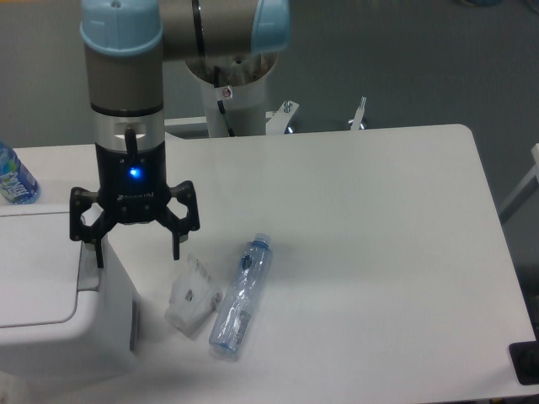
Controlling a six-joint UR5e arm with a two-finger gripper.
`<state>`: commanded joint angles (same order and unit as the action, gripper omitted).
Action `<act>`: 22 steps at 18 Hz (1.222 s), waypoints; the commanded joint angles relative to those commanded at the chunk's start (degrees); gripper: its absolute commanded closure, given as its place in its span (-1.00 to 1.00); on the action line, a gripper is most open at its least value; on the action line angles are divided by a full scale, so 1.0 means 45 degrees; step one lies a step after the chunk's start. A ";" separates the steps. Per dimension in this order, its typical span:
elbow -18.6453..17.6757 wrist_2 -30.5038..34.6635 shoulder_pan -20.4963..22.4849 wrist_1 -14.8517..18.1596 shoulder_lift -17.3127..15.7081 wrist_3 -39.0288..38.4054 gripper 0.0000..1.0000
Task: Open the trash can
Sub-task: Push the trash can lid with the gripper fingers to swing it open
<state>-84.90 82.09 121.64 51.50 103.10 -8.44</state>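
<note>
The trash can [50, 337] is a large white boxy bin at the lower left, cut off by the frame's left and bottom edges. Its flat white lid [34, 269] lies shut, with a grey rectangular button [88, 268] at its right edge. My gripper [138, 252] is open and empty, pointing down over the bin's right edge. Its left fingertip [99, 257] is right at the button; whether it touches I cannot tell. Its right fingertip [177, 251] hangs past the bin's side over the table.
A small white paper packet [192, 296] lies just right of the bin. A clear plastic bottle with a blue cap [241, 295] lies on its side beside it. Another blue-labelled bottle [15, 177] stands at the far left. The arm's base [240, 97] is at the table's back edge.
</note>
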 joint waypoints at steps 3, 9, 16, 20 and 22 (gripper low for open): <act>-0.0019 0.0019 -0.0039 0.0000 0.0039 -0.0020 -1.00; -0.0078 0.0019 -0.0039 0.0000 0.0039 -0.0058 -1.00; -0.0117 0.0020 -0.0156 0.0000 0.0020 -0.0039 -1.00; -0.0117 0.0020 -0.0176 0.0000 0.0039 -0.0039 -1.00; -0.0117 0.0020 -0.0176 0.0000 0.0039 -0.0039 -1.00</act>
<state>-85.43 82.18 120.85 51.50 103.27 -8.61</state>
